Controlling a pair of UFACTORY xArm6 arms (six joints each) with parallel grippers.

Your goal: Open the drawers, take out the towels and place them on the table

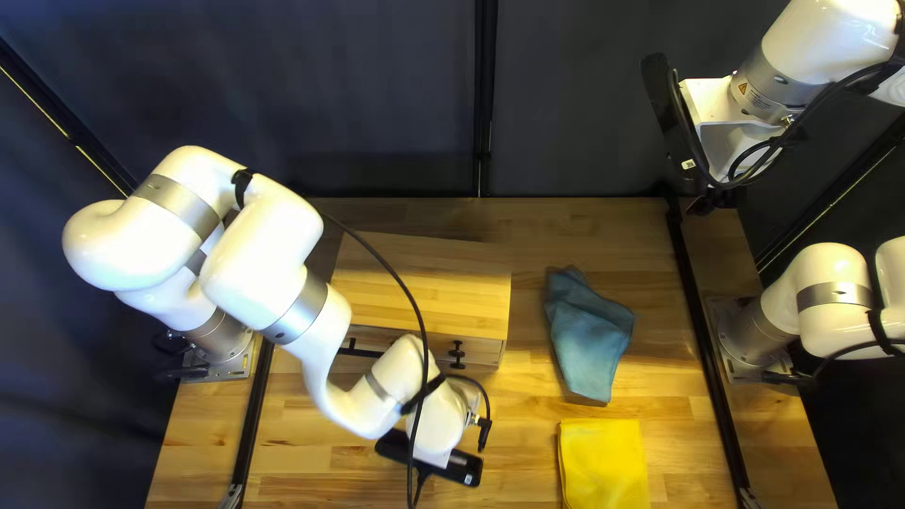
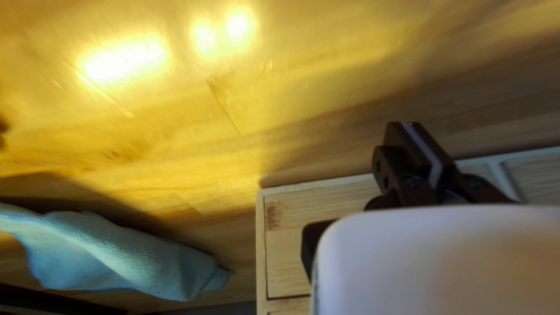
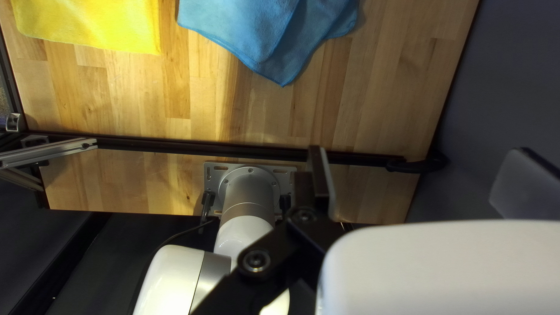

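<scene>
Left end effector (image 2: 420, 157): low, just before the front of the drawers (image 1: 424, 297); whether it is open or closed cannot be told.
Right end effector (image 3: 420, 183): open, empty, well apart from the drawers.
Towels: blue towel (image 1: 588, 336) and yellow towel (image 1: 604, 463) on the worktop (image 1: 523, 233), on the drawers' right-arm side.
Risk: a careless lift or turn of the left arm could knock the drawers.
Room: bare worktop between the drawers and the blue towel.

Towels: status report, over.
Right gripper open, up high. Left gripper at drawer box front. Blue towel, yellow towel out on table. No obstruction seen.
</scene>
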